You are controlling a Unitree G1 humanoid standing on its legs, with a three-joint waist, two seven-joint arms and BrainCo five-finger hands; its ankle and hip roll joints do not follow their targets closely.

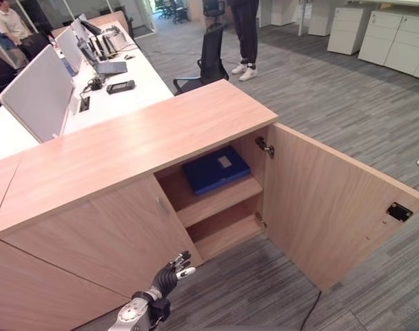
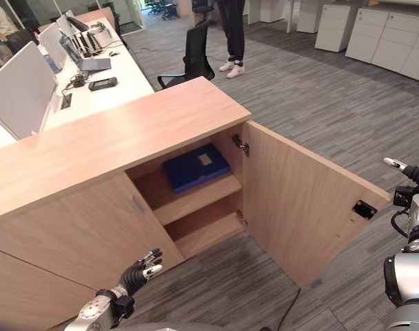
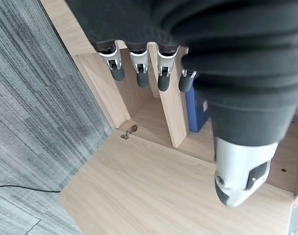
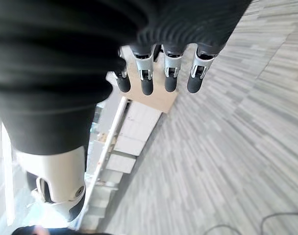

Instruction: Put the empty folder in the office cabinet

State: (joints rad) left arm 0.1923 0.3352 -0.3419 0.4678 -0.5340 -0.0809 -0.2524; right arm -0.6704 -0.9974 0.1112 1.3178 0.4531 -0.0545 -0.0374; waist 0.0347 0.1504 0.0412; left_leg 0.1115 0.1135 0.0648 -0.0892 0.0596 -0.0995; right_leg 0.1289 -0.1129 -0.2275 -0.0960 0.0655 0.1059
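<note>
A blue folder (image 1: 216,169) lies flat on the upper shelf of the wooden office cabinet (image 1: 140,148), whose right door (image 1: 326,207) stands wide open. Through the left wrist view the folder (image 3: 197,110) shows past the shelf divider. My left hand (image 1: 171,272) hangs low in front of the closed left door, fingers (image 3: 139,68) relaxed and holding nothing. My right hand (image 2: 413,172) is out at the far right, beyond the open door's edge, with its fingers (image 4: 168,73) straight and empty. The lower shelf (image 1: 227,234) is bare.
Behind the cabinet runs a white desk (image 1: 137,86) with screens and a laptop. A black office chair (image 1: 209,58) and a standing person (image 1: 245,34) are at the back. White drawer units (image 1: 389,34) line the far right. Grey carpet (image 1: 347,103) lies around the door.
</note>
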